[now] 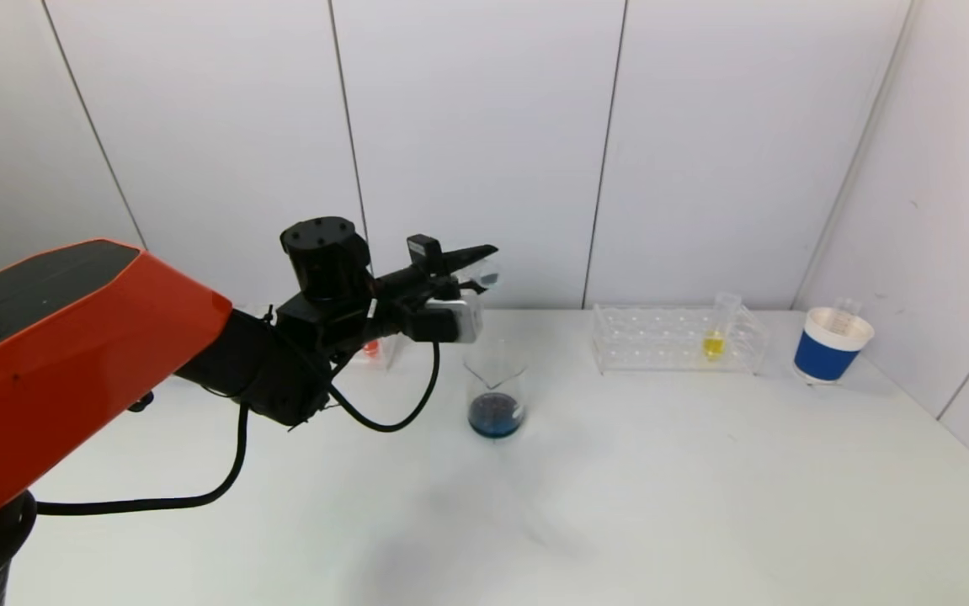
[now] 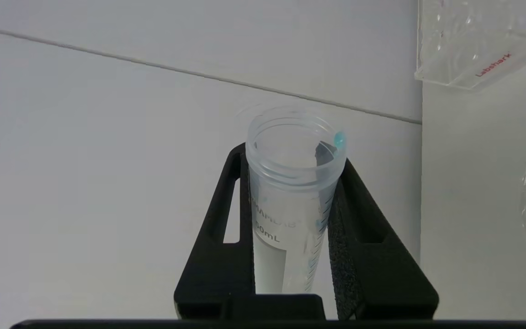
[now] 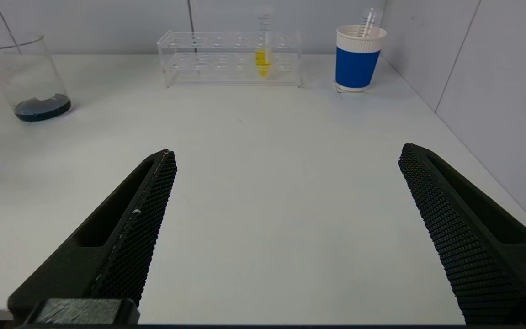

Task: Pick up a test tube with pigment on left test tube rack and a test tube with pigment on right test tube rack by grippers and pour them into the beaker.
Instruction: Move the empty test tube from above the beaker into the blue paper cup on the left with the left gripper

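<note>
Left end effector [image 1: 484, 263] was raised above the tabletop [image 1: 619, 488], clamped shut on an emptied test tube [image 2: 290, 192]. Tube lay tipped roughly level, its open mouth past the fingertips. One small blue drop clung to the tube rim [image 2: 339, 138]; blue smears on the inner wall. Both black fingers [image 2: 226, 237] pressed against the tube's sides, seen in the left wrist view.

Beaker [image 1: 495, 396] stood on the tabletop below the left end effector, slightly toward the robot's right, not touching it. Dark blue liquid [image 1: 496, 416] sat in the beaker bottom; rest of the glass clear.

Left test tube rack [image 1: 375, 349] was mostly hidden behind the left arm, just a clear edge with something red in it [image 1: 371, 347]; could not tell more.

Right end effector [image 3: 285, 219] was raised over the near tabletop, jaws spread wide apart, nothing between them. Out of sight in the head view, only the right wrist view showed it.

Right test tube rack [image 1: 673, 339] was well ahead of the right end effector, near the back wall. One tube with yellow pigment [image 1: 713, 343] stood upright in it, toward the rack's right end. Blue and white paper cup [image 1: 829, 347] stood just beside that rack on its right, apart from it, with a clear tube [image 1: 844, 306] leaning inside. Beaker was far off to the right end effector's left, ahead
</note>
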You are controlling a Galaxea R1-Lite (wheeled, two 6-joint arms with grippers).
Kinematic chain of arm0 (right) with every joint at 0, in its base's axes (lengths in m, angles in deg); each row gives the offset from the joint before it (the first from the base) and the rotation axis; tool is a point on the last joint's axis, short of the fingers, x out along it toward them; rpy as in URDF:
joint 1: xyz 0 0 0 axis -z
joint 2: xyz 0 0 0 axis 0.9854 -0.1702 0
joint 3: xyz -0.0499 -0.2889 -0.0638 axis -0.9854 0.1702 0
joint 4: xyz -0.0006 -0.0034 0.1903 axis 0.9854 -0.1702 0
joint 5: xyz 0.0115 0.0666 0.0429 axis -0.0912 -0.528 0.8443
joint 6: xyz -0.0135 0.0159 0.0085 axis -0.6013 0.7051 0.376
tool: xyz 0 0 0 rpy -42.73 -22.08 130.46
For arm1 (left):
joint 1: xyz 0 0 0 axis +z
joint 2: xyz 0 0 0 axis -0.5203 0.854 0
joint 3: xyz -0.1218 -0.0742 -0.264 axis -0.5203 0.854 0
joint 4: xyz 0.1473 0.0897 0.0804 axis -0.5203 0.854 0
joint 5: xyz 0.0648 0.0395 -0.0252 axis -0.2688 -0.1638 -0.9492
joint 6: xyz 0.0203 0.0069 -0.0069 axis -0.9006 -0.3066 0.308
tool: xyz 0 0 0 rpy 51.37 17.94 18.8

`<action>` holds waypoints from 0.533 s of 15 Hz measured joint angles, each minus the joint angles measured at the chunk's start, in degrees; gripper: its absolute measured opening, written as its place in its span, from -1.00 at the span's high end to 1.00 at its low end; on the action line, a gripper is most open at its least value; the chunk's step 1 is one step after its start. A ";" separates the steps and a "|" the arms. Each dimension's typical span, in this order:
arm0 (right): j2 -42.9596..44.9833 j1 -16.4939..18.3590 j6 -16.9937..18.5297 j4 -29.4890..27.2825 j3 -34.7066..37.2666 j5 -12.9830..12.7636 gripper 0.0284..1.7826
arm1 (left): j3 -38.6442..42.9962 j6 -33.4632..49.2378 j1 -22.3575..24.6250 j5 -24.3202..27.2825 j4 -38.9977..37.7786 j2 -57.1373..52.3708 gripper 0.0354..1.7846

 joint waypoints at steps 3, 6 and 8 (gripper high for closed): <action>0.00 0.00 0.02 0.01 0.00 0.00 -0.99 | 0.09 8.30 -0.07 -3.99 -0.50 -1.05 0.51; 0.00 0.00 0.02 0.00 0.00 -0.02 -0.99 | -0.11 15.20 -0.02 -6.28 -0.55 -2.12 0.51; 0.00 0.00 0.02 0.00 0.00 0.00 -0.99 | -0.41 18.31 0.20 -8.37 -0.55 -2.43 0.51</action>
